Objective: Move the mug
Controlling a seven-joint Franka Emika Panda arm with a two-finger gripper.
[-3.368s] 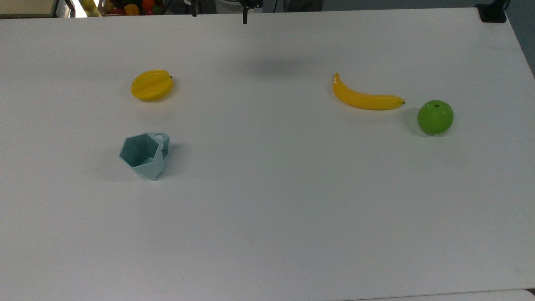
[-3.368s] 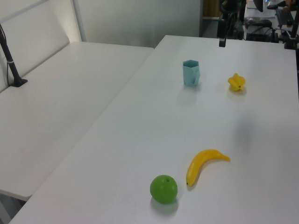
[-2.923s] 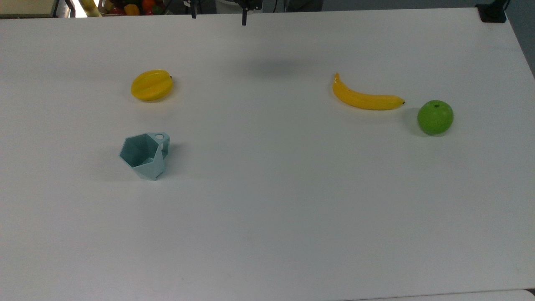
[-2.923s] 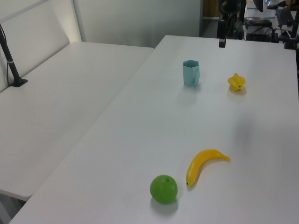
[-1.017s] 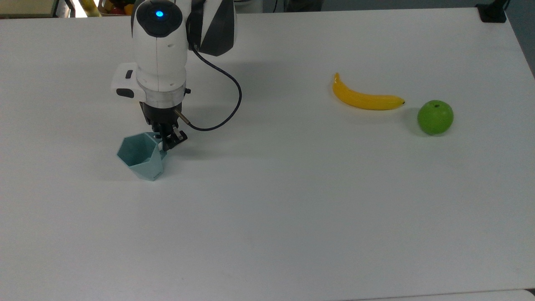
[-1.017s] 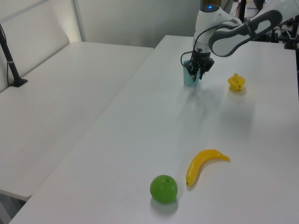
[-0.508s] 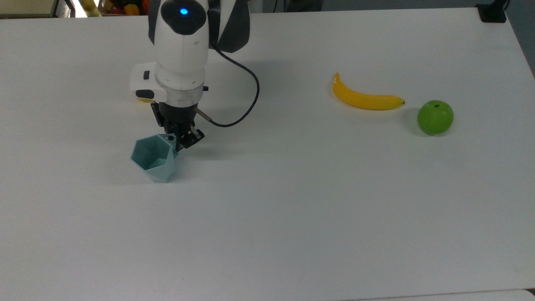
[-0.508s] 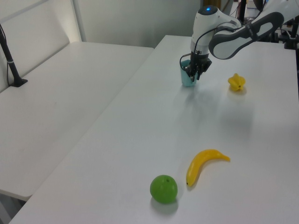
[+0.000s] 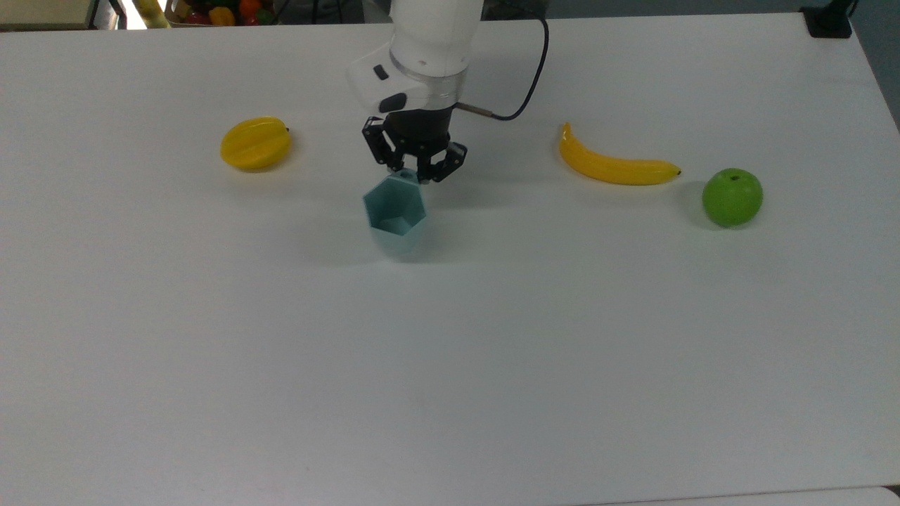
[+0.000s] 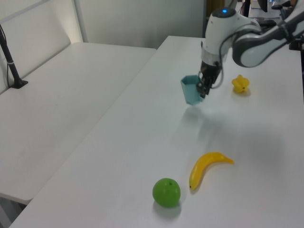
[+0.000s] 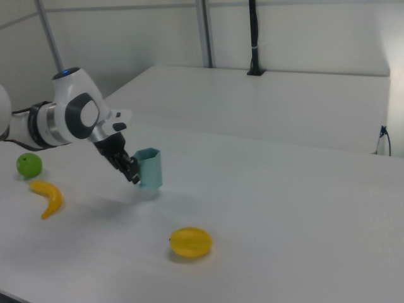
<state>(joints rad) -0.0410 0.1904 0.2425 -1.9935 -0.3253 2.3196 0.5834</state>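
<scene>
The pale teal faceted mug (image 9: 396, 211) hangs tilted just above the white table (image 9: 492, 365), near the middle of the top view, between the yellow fruit and the banana. My gripper (image 9: 411, 174) is shut on the mug's far rim at the handle side, coming down from above. In the left view the mug (image 10: 191, 90) sits to the left of the gripper (image 10: 204, 90). In the right view the mug (image 11: 149, 168) is to the right of the gripper (image 11: 134, 175), with its shadow on the table below.
A yellow star fruit (image 9: 255, 143) lies to the top view's left of the mug. A banana (image 9: 615, 166) and a green apple (image 9: 732, 197) lie to its right. A second white table (image 10: 57, 95) with a black post (image 10: 12, 61) adjoins.
The arm came in from the far edge, closed on the mug's handle side and carried the mug toward the top view's right, past the star fruit, which is uncovered again.
</scene>
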